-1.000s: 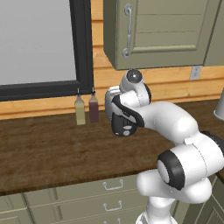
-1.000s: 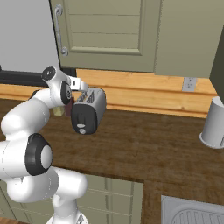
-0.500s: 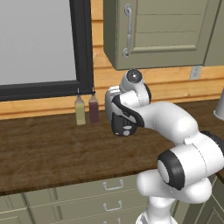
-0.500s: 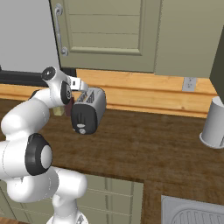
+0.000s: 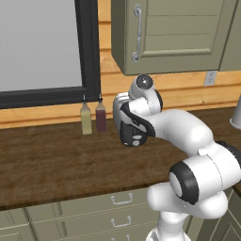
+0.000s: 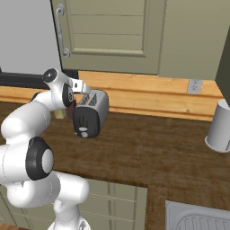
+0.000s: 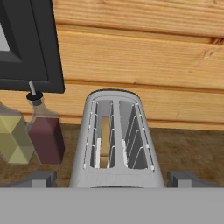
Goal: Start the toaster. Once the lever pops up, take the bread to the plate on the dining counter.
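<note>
**Jaws Positioned Above Toaster, Lever Already Depressed**

As the lever (image 6: 82, 133) is pressed down, the start step is judged to be done. The toaster (image 6: 91, 113) is seen standing toward the rear edge of the surface (image 6: 152, 152), near the wooden wall, with two slim bottles (image 5: 92, 117) just beside it on its left. The bread (image 7: 104, 142) is seated in the left slot as seen in the hand view. The gripper (image 7: 111, 178) is held fully open and empty, directly above the toaster's black end panel, one finger to each side of the body. The toaster's long axis runs away from the jaws toward the wall. The lever lies below the jaws on the near end panel, already down, so a wait for it to pop up is judged necessary.
</note>
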